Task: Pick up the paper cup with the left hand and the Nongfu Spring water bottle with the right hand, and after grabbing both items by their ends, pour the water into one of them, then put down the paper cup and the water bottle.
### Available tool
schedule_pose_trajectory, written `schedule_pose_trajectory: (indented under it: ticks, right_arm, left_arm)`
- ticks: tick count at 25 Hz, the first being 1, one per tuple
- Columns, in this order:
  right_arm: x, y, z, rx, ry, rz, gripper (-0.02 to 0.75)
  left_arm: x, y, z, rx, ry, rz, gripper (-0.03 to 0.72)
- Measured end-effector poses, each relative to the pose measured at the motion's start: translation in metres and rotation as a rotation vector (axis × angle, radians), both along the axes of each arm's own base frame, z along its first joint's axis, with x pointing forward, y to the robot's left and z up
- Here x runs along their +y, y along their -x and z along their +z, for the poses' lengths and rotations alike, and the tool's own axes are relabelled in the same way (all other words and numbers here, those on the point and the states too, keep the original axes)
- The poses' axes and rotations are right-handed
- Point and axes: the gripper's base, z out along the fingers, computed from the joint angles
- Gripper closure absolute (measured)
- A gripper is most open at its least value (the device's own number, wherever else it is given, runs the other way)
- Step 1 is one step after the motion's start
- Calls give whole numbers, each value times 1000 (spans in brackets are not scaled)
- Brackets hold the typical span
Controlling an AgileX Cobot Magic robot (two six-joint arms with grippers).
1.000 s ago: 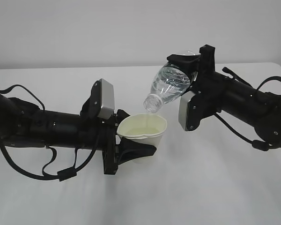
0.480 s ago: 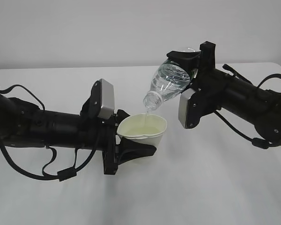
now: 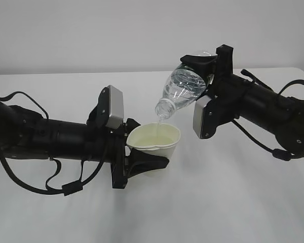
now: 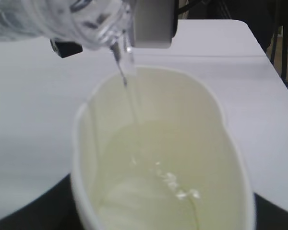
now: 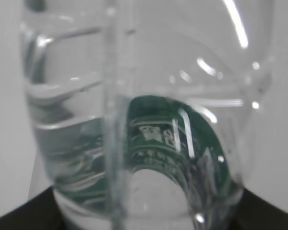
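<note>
Water is running from the Nongfu Spring water bottle into the paper cup, so the pouring step is in hand. The left hand holds the cup above the white counter, left of the middle of the scene, its black fingers pinching the cup low on its body; the cup leans a little toward the near side, and the squeeze has pressed its rim out of round, as the left wrist view shows. That view also shows a thin stream falling from the bottle mouth into the cup and a shallow pool gathered at the bottom.

The right hand comes in from the right and grips the bottle by its base end, fingers closed around it, with the neck tipped down and to the left. The mouth hangs just above the cup's far rim, close to it but apart. In the right wrist view the clear ribbed body fills the picture, with the dark green label seen through the water that remains.

The pour looks partly done: some water is still in the bottle and the cup is far from full. Next, as I judge it, the right hand must hold this tilt until enough has passed, then turn the bottle upright before drawing away, so no drip misses the rim. Both items can then be set down on the counter, the cup kept level.
</note>
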Motion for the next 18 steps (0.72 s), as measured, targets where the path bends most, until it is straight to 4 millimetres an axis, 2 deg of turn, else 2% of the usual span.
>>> schedule_pose_trajectory:
  ticks: [18]
  right_arm:
    - [0, 0, 0, 0, 0, 0, 329]
  left_arm:
    - [0, 0, 0, 0, -2, 1, 274]
